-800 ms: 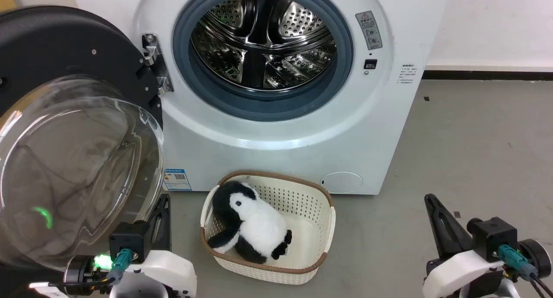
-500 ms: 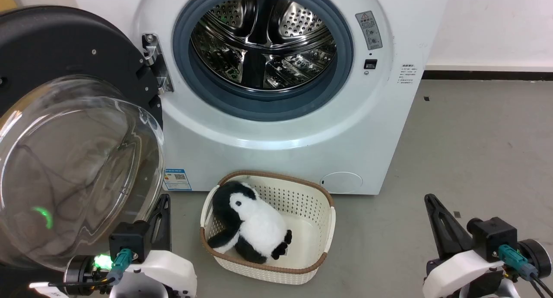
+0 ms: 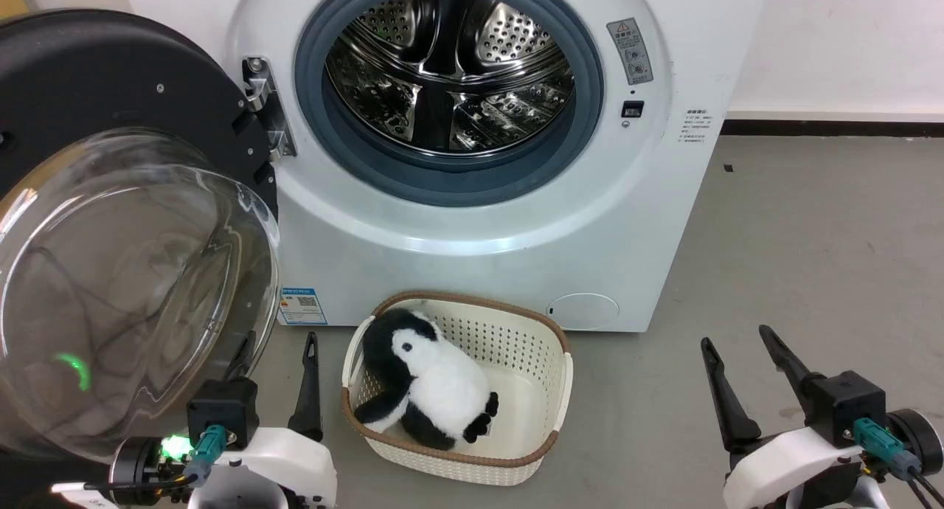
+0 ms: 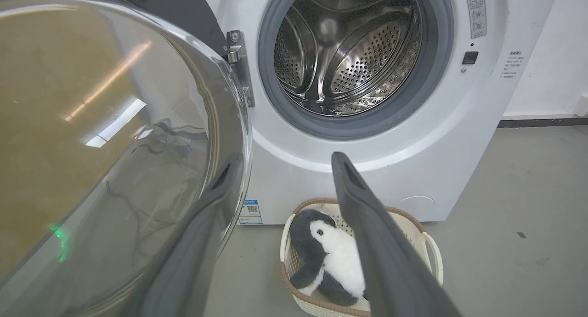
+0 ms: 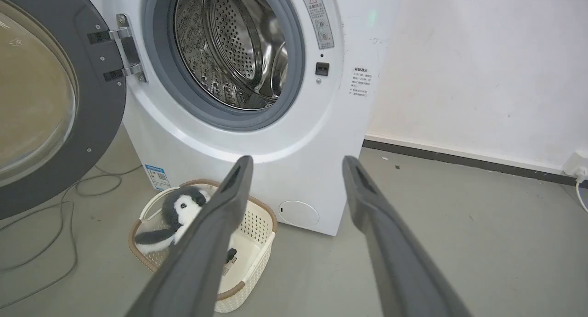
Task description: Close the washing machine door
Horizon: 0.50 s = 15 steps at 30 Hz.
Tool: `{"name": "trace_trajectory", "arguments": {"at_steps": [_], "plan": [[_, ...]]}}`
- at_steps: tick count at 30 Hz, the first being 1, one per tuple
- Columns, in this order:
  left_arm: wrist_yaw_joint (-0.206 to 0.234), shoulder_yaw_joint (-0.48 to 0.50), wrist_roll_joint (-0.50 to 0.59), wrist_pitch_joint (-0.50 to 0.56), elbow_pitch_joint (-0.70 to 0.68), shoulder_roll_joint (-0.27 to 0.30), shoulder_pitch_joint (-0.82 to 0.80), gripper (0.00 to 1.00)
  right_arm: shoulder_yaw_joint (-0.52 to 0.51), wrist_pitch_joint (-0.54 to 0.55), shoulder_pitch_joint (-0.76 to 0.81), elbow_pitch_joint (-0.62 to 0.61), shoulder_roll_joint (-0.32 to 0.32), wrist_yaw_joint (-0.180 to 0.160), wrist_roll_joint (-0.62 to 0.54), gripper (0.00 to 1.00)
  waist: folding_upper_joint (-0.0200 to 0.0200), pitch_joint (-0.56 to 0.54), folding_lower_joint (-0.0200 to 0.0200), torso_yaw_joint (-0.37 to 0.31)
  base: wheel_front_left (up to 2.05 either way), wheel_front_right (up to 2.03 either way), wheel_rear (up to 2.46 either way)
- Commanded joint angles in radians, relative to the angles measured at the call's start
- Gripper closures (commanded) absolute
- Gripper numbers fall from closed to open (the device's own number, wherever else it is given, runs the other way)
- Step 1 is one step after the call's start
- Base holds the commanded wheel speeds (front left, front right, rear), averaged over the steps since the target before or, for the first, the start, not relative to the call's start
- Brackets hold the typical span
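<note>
The washing machine [image 3: 479, 232] stands in front of me with its steel drum [image 3: 450, 74] exposed. The washing machine door [image 3: 88, 74] is swung wide open on the left, held by a metal hinge [image 3: 264, 107], its bulging glass bowl [image 3: 125, 288] facing me. My left gripper [image 3: 279, 347] is open low beside the bowl, one finger showing behind the glass. In the left wrist view the door [image 4: 115, 124] takes up the left half beside the open left gripper [image 4: 285, 161]. My right gripper [image 3: 735, 339] is open over the floor, far from the door [image 5: 41, 101], and holds nothing [image 5: 297, 160].
A cream perforated basket [image 3: 566, 361] with a black-and-white plush penguin [image 3: 431, 380] sits on the floor against the washer's front, between my arms. Cables [image 5: 46, 202] lie on the floor under the open door. A white wall [image 5: 482, 69] and grey floor [image 3: 811, 236] lie to the right.
Both grippers have gone from shut to open, their fingers spreading apart. The door, the washer and the basket have not moved.
</note>
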Motion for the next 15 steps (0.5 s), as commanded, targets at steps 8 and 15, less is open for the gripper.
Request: {"name": "trace_trajectory", "arguments": {"at_steps": [8,15], "plan": [[0.030,-0.010,0.001,-0.024,-0.005,0.002,-0.004,1.00,-0.016,-0.024,0.000,-0.004,0.001,0.000,0.021,0.00,-0.0001,0.003,0.0000,0.002,0.00,0.00,0.00],[0.047,-0.019,0.005,-0.039,-0.030,0.013,-0.025,1.00,-0.028,-0.039,-0.002,-0.007,0.001,0.000,0.031,0.00,-0.0001,0.007,0.0000,0.013,0.00,0.00,0.00]]}}
